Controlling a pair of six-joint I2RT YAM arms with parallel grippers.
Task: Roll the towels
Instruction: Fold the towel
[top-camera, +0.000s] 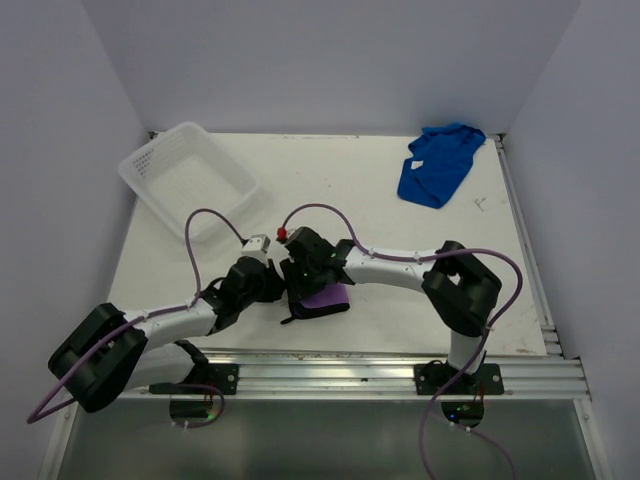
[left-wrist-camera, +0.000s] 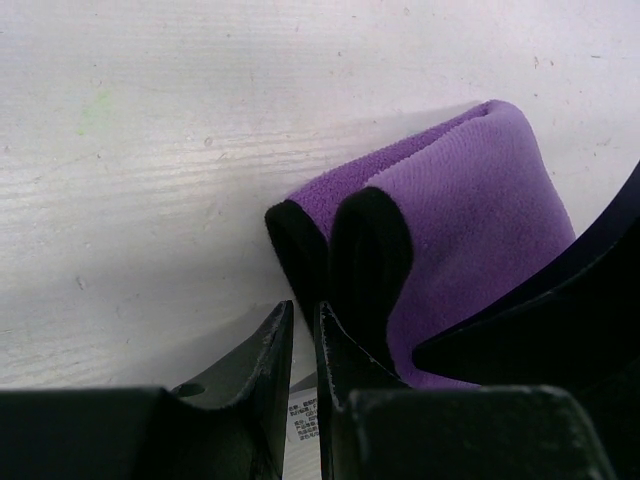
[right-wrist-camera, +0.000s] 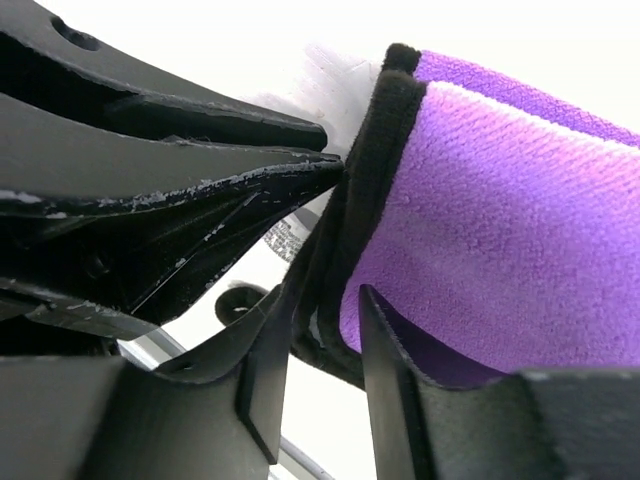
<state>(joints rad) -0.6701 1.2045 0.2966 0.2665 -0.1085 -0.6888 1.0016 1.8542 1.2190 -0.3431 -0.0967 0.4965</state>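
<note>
Left wrist: purple towel (left-wrist-camera: 470, 220) folded dbl, black hem; blue towel (top-camera: 438, 165) not in view

basket (top-camera: 187, 177): far left | crumpled towel (top-camera: 438, 165): far right | folded towel (top-camera: 325, 297): centre, nearer than both

From above, the left gripper (top-camera: 283, 296) and right gripper (top-camera: 303, 285) hide most of the purple towel (top-camera: 327, 297); print on a white tag (left-wrist-camera: 303, 420) is unreadably small.

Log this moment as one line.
left gripper: nearly shut beside purple towel hem | right gripper: open around hem | purple towel: folded | blue towel: crumpled, far right
</note>
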